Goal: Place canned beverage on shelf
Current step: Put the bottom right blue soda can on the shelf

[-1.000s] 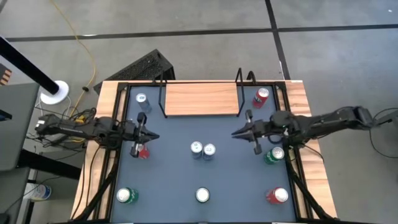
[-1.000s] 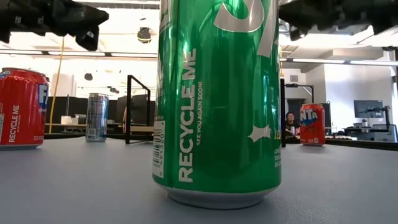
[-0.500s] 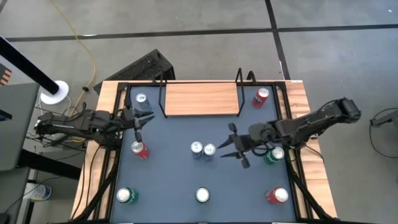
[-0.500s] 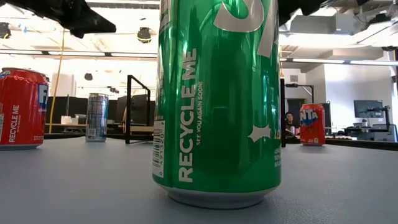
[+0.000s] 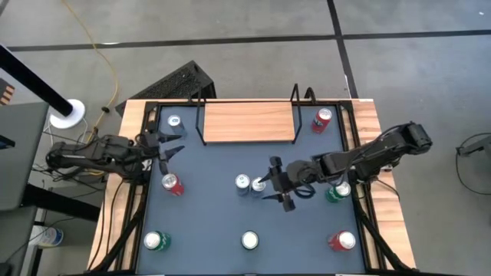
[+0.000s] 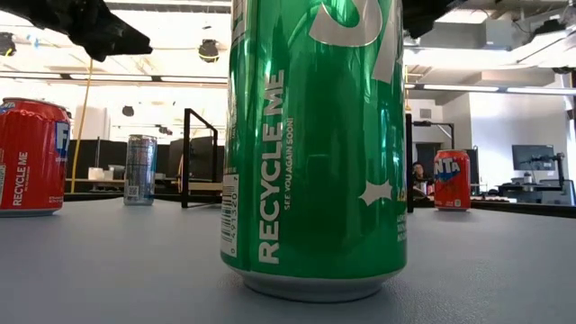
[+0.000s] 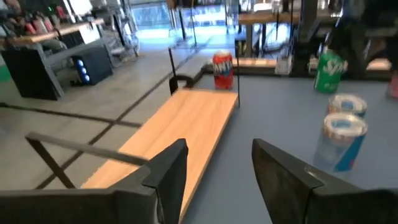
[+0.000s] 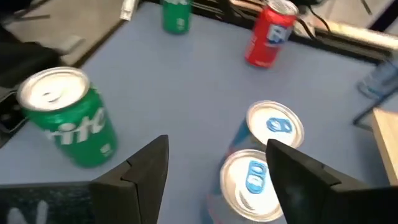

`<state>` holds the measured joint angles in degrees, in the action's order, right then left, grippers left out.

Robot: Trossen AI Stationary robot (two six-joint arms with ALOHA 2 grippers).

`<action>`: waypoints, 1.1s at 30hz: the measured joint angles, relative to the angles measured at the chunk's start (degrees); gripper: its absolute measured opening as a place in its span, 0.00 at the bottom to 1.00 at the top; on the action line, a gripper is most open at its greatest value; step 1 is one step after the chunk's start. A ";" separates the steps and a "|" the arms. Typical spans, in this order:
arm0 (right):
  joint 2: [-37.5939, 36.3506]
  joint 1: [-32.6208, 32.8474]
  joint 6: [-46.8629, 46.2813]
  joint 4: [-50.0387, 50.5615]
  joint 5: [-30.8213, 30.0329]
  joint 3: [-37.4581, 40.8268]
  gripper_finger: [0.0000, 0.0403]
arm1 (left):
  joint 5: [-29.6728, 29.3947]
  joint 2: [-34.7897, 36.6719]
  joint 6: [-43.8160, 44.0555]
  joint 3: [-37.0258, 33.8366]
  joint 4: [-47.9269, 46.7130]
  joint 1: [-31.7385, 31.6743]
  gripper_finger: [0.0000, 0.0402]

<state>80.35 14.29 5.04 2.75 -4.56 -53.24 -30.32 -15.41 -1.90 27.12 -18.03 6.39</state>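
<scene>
From above, your right gripper point(image 5: 270, 182) hangs with fingers spread over the table's middle, just beside the pair of blue cans point(image 5: 250, 184) and holding nothing. The shelf point(image 5: 248, 121) lies at the far edge, bare, well apart from it. Your left gripper point(image 5: 168, 146) sits near the shelf's left end, fingers parted and empty, a red can point(image 5: 173, 184) just below it.

At table height, a green can point(image 6: 315, 144) fills the frame; the shelf's black wire frame point(image 6: 200, 155) stands behind it.

From your left wrist, two dark fingers point(image 7: 171, 173) stand apart over the table left of the shelf.

From your right wrist, the parted fingers point(image 8: 146, 168) frame the two blue cans point(image 8: 261, 158), touching neither; a green can point(image 8: 68, 115) stands alongside.
</scene>
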 joint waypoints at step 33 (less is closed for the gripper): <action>6.97 -2.83 -0.08 -4.05 -4.48 -6.81 0.65 | 4.57 5.72 2.18 -0.29 -2.11 0.00 0.43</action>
<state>87.32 11.46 4.97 -1.30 -9.04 -60.05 -25.76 -9.69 0.27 26.83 -20.14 6.40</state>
